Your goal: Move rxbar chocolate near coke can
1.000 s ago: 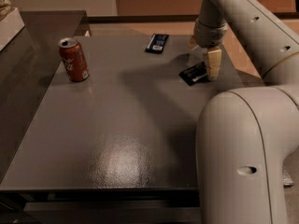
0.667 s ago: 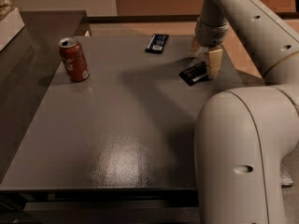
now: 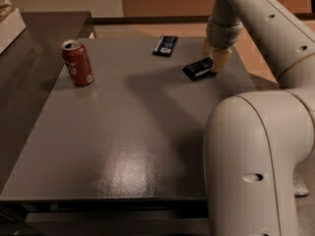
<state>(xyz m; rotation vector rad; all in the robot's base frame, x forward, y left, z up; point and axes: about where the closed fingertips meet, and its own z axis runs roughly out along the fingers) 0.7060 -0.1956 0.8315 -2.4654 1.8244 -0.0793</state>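
The rxbar chocolate (image 3: 197, 69), a flat black wrapper with white lettering, is at the table's far right. My gripper (image 3: 215, 62) comes down from above and is closing on the bar's right end, with it still on the surface and slightly tilted. One pale finger (image 3: 221, 60) shows on the bar's right. The coke can (image 3: 77, 63), red with a silver top, stands upright at the far left of the table, well apart from the bar.
A dark blue bar wrapper with a white label (image 3: 165, 45) lies at the table's back edge, left of the gripper. The grey table (image 3: 128, 132) stretches toward me. My arm's large white body (image 3: 256, 156) fills the right foreground.
The gripper and the black bar have shifted together slightly up and to the left. The can and the blue bar have not moved.
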